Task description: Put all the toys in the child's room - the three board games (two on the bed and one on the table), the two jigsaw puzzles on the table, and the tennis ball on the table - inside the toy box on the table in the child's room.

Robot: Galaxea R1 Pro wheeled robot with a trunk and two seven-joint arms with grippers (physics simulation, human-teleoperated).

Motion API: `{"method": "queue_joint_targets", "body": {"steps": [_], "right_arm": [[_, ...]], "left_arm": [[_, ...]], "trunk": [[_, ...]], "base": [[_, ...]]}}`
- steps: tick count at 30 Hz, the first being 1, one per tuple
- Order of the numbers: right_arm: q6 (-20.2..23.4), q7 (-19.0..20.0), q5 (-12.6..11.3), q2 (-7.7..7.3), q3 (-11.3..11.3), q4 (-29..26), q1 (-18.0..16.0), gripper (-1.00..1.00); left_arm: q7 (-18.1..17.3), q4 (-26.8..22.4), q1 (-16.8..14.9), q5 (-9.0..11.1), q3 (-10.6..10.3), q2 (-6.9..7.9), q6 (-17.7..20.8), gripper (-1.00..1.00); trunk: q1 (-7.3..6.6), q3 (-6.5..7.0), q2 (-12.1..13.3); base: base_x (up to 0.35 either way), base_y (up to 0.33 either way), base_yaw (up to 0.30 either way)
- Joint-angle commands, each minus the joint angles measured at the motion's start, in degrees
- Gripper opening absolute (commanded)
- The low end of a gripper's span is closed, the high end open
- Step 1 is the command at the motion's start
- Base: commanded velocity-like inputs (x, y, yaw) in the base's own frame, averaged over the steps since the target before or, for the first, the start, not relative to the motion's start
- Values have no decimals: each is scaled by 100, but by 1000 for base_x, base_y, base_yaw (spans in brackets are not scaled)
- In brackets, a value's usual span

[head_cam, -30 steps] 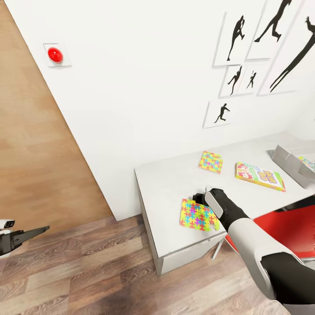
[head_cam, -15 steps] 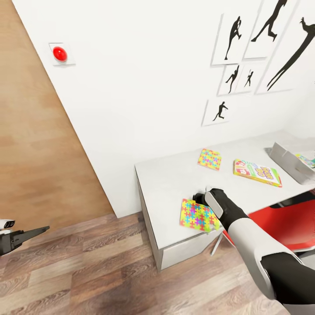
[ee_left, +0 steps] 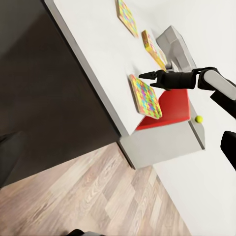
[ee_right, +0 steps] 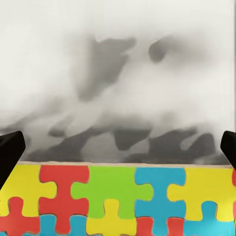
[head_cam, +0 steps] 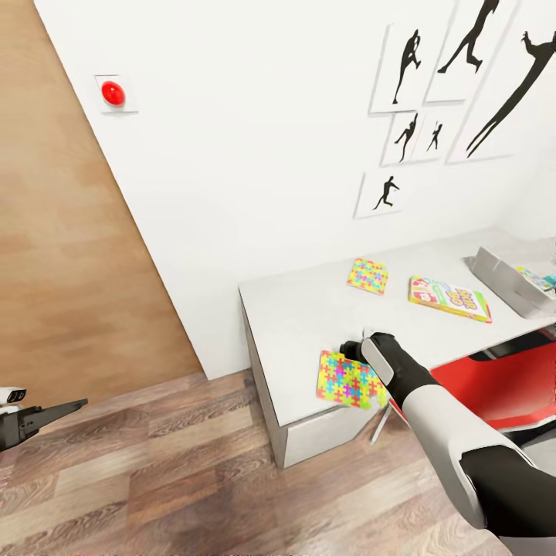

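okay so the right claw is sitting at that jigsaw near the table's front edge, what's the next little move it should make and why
Probably keep the right claw closed on the near jigsaw puzzle and carry it to the toy box. In the right wrist view its fingertips stand wide apart with the puzzle's far edge between them, and the puzzle is already gripped. The puzzle is held up off the table, near its front edge.

- Location type: child's room in a home.
- Landmark: white-topped table [head_cam: 309, 324] against a white wall.
- On the table: jigsaw puzzles [head_cam: 349, 380], board game [head_cam: 449, 297], toy box [head_cam: 506, 279].
- Above the table: silhouette pictures [head_cam: 407, 63].
- Below: wood-plank floor [head_cam: 154, 479].
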Motion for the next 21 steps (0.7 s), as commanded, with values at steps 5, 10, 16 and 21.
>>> {"method": "queue_joint_targets", "body": {"steps": [5, 10, 16, 21], "right_arm": [[17, -51, -62, -7, 47, -9, -4, 100], [16, -51, -62, -10, 47, -13, -4, 100], [15, -51, -62, -15, 47, -18, -4, 100], [15, -51, -62, -14, 45, -25, -6, 100]], "left_arm": [[-23, -1, -3, -4, 0, 7, 60, 100], [-23, -1, -3, -4, 0, 8, 62, 100], [-23, -1, -4, -4, 0, 8, 61, 100], [-23, -1, -3, -2, 0, 8, 63, 100]], "trunk": [[1, -9, -9], [1, -9, -9], [1, -9, -9], [1, -9, -9]], "base": [[-76, 0, 0], [-53, 0, 0], [-11, 0, 0], [-1, 0, 0]]}}
